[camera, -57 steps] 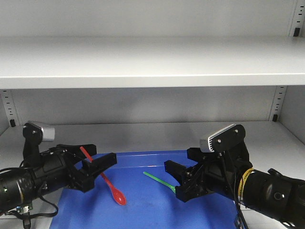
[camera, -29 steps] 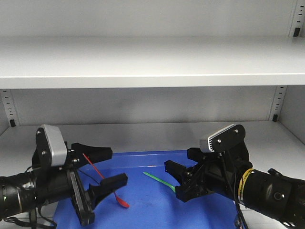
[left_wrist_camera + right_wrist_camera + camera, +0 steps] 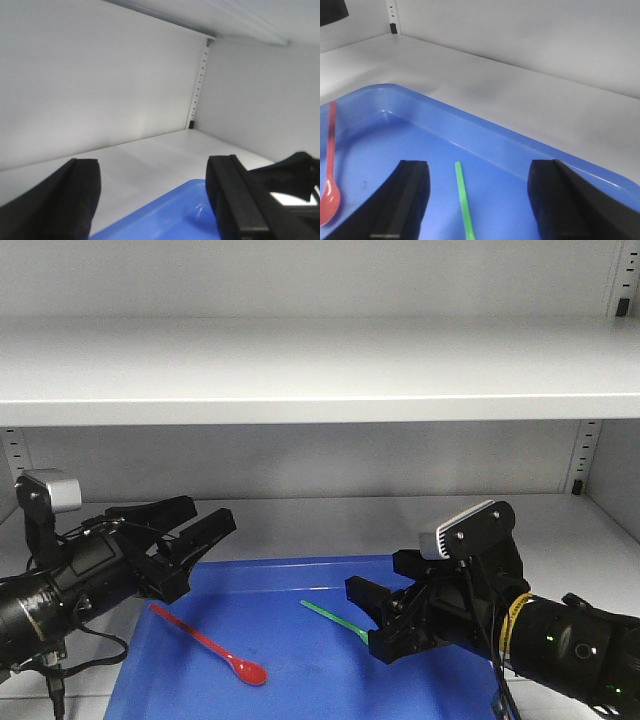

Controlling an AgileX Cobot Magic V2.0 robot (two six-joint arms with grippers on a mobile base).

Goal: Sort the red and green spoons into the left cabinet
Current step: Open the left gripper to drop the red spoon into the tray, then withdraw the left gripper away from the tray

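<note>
Landmark: we take the blue tray (image 3: 300,660), which lies flat on the lower shelf (image 3: 330,515) of the grey-white cabinet (image 3: 320,370); every place below is given against it.

Red spoon (image 3: 205,644): lies loose inside the tray, toward its left side, handle pointing to the tray's left rear, oval bowl toward the front. In the right wrist view we see it at the tray's far left (image 3: 330,172), bowl down. Nothing touches it.

Green spoon (image 3: 335,620): lies on the tray floor near its middle, handle running from the centre toward the right tool. In the right wrist view the thin handle (image 3: 464,200) lies between the two black fingers, clear of both.

Left tool (image 3: 195,535): hangs above the tray's left rear corner, clear of the red spoon. Its fingers stand wide apart and hold nothing; the left wrist view shows only the shelf and the tray's rim (image 3: 170,215) between them.

Right tool (image 3: 372,618): hangs well above the tray's right half, spread wide above and short of the green spoon's handle, not gripping it.

Peg-hole strips (image 3: 582,455) run up the cabinet's back wall behind the tray.
</note>
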